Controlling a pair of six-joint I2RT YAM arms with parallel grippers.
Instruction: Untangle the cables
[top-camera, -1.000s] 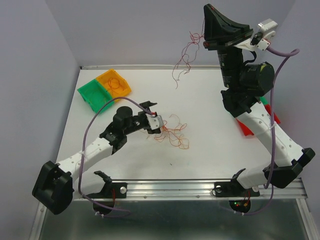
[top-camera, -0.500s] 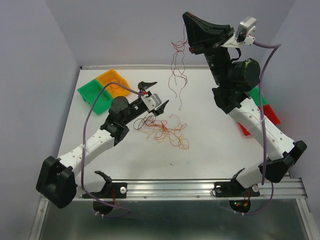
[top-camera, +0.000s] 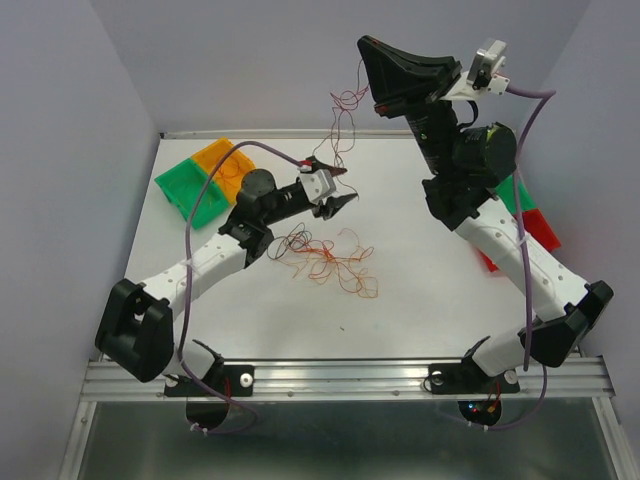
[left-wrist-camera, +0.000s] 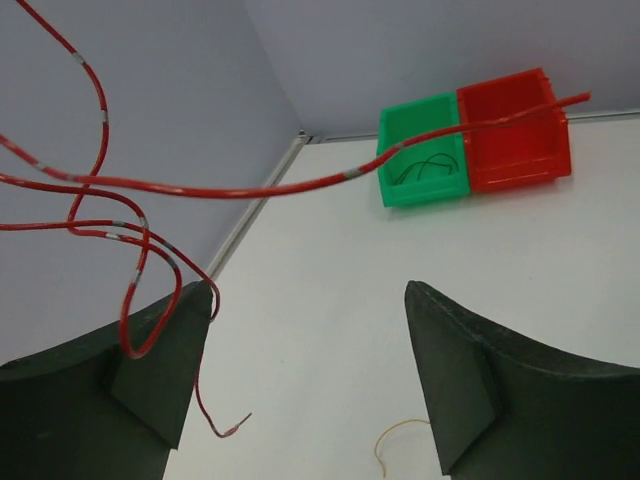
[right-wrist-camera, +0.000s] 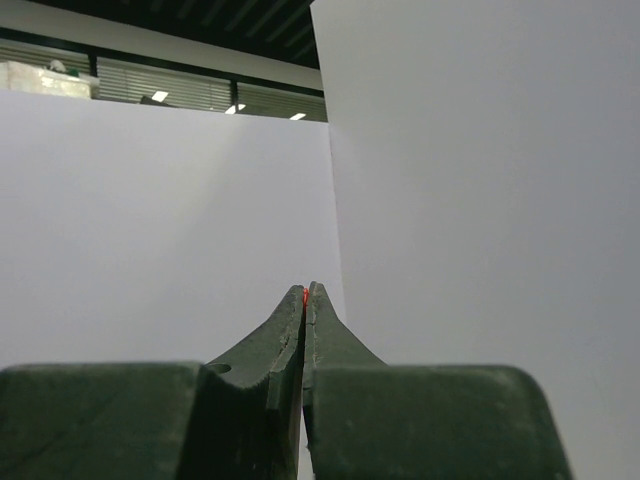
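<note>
Right end effector (right-wrist-camera: 305, 292) is pinching a thin red cable (left-wrist-camera: 250, 190) aloft, clear of the reddish wire tangle (top-camera: 325, 258) on the white worktop (top-camera: 440, 290), while the left end effector (top-camera: 338, 185) is hovering, spread, alongside.

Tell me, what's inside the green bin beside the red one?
A thin dark cable lies curled in the green bin. A red cable near the camera crosses part of it, and the front wall hides the nearest floor.

Even, soft overhead light, faint shadows on table (top-camera: 420, 300); left wrist view's near red wire (left-wrist-camera: 250, 190) slightly soft, probably defocus.
</note>
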